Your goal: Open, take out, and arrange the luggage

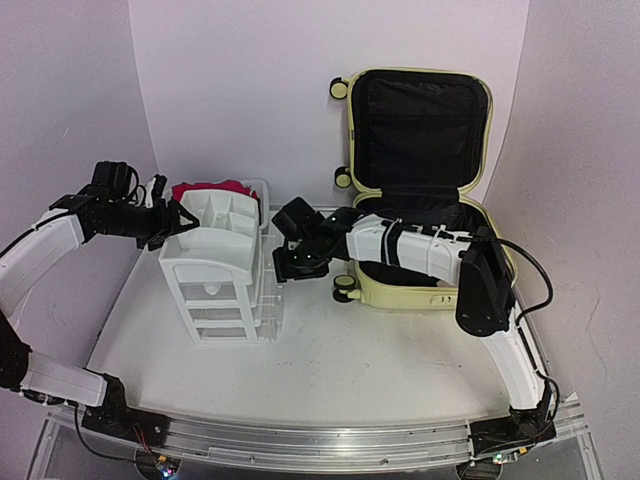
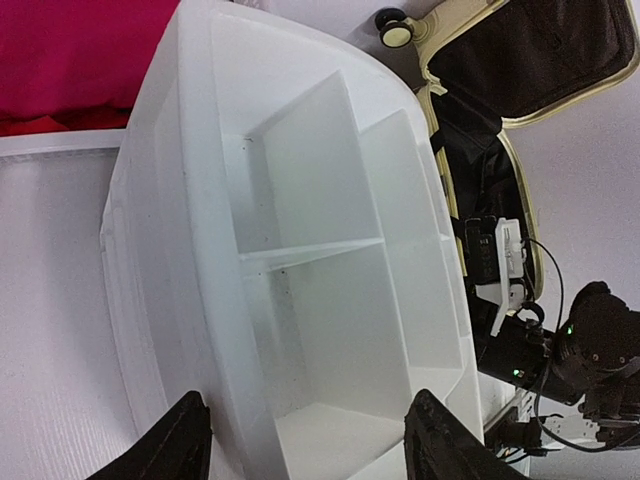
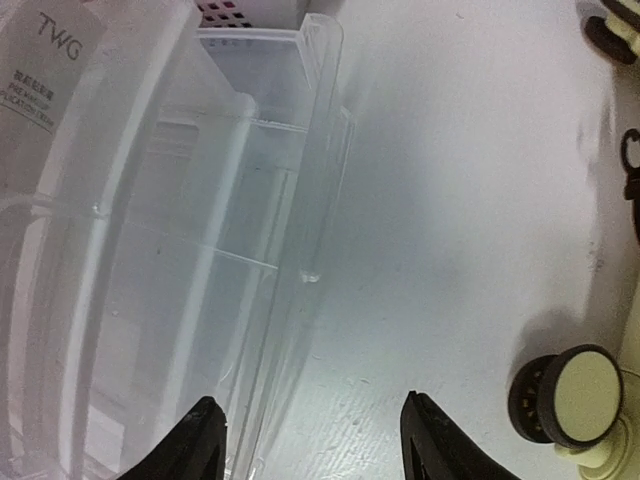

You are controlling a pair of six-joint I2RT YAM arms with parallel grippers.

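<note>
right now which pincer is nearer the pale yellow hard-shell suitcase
Right. The right pincer hovers beside the suitcase's near wheel; left pincer is at the edge of the white plastic drawer organiser.

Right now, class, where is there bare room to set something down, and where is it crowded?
Free: the front strip of table between the drawer unit and the arm bases. Crowded: the gap between drawer unit and suitcase, filled by the right end effector.

The luggage (image 1: 400,296) has a smooth, faintly glossy hard plastic shell and a matt black fabric lining (image 1: 415,130). The drawer organiser (image 1: 215,285) is smooth, translucent white plastic; the tabletop (image 1: 350,350) looks matt white.
</note>
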